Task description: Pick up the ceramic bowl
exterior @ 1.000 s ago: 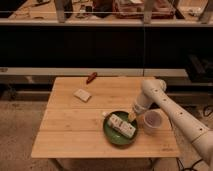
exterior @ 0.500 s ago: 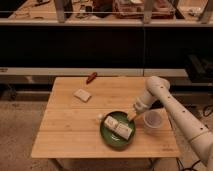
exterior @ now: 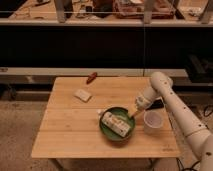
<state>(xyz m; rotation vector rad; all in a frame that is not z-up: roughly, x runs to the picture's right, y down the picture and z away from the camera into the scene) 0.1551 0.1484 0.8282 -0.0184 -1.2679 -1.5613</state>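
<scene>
1. Slightly right of the wooden table's middle, the ceramic bowl (exterior: 111, 134) is seen, dark green, with a white packet (exterior: 116, 124) lying inside.
2. The gripper (exterior: 134, 114) is held at the bowl's right rim; it is nearly closed.
3. A translucent cup (exterior: 152, 121) is placed just right of the bowl.
4. A tan block (exterior: 82, 94) and a red object (exterior: 91, 77) are set farther back.
5. No writing can be read.

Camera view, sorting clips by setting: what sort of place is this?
Likely a lab or workshop: a wooden table, cluttered shelving behind it, and a gripper at the ceramic bowl rim beside a cup.
</scene>
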